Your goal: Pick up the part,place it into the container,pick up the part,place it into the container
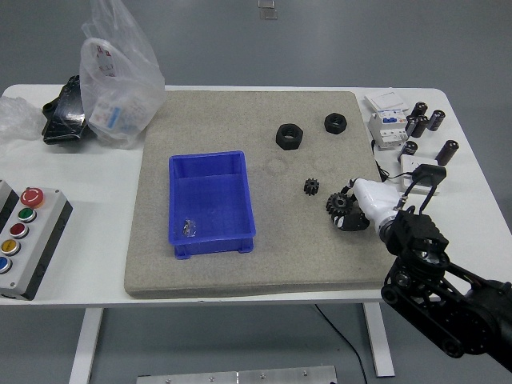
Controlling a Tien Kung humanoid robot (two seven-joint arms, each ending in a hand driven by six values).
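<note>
My right hand (pixel 370 204), white-shelled on a black arm, lay low over the grey felt mat (pixel 240 264), and its fingers (pixel 352 220) were curled around a small black toothed gear (pixel 339 206), which sat on the mat at my fingertips. Whether it was lifted clear I could not tell. Just beyond my fingers, to their left, lay a smaller black gear (pixel 312 187); farther out sat two black hexagonal nuts (pixel 290 136). Well off to the left stood the blue plastic bin (pixel 211 203), a tiny shiny part (pixel 189 230) in its near corner.

My palm was to the gear's right, and the black fingers blurred against it.

The white desk (pixel 96 208) carried a grey push-button box (pixel 26 238), a clear plastic bag (pixel 120 76) and black cylinders (pixel 424 120); the floor beyond was grey.
</note>
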